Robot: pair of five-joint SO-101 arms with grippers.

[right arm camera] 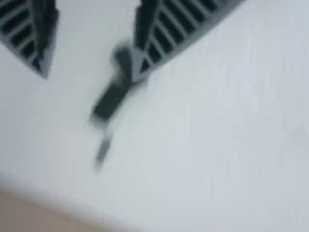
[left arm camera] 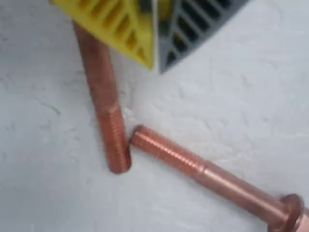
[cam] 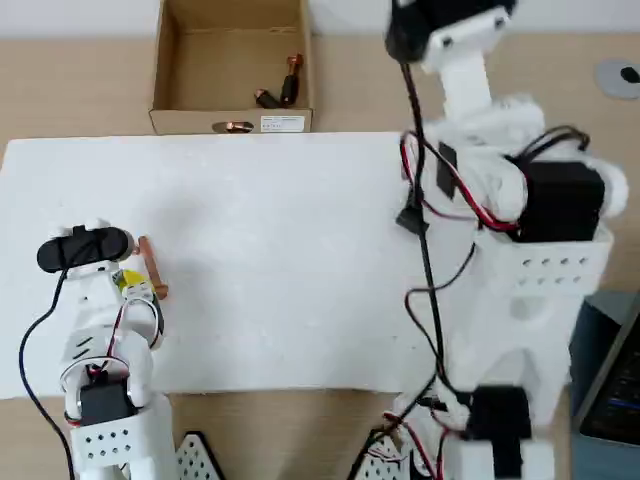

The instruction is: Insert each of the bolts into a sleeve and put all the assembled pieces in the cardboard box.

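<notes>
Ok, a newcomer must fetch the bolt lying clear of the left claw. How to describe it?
On the white mat, find the left claw. Beside it, the copper bolt shows its flanged head, unlike the other bolt, half hidden by the claw.

The wooden table [cam: 70, 90] bears a cardboard box [cam: 180, 122] and a white mat [cam: 280, 260], where two copper bolts [cam: 150, 262] lie.

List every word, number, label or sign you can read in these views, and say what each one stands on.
White label on the front wall of the cardboard box: it carries print, but it is too small to read.
No other text, number or sign can be read in any view.
</notes>
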